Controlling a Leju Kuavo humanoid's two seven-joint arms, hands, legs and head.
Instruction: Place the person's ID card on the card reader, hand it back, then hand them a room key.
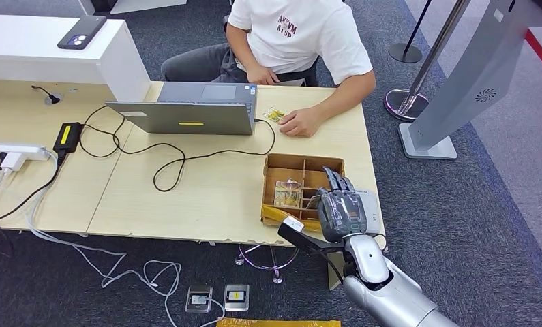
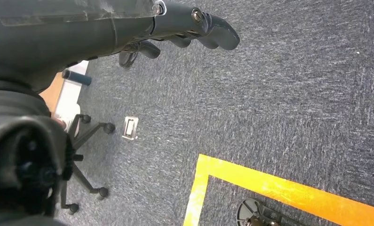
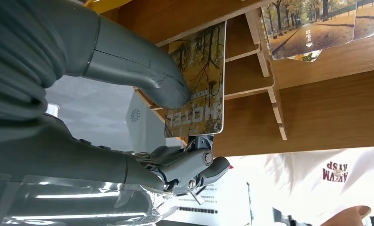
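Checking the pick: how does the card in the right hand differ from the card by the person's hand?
The held card is pinched by the right hand in the wooden tray; the card by the person's hand lies flat on the table. The held card stands on edge, still in a slot of the tray. Both show yellowish prints.

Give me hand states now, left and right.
Left hand: holds nothing, fingers curled, hanging over the carpet.
Right hand: pinching a room key card at the wooden box.
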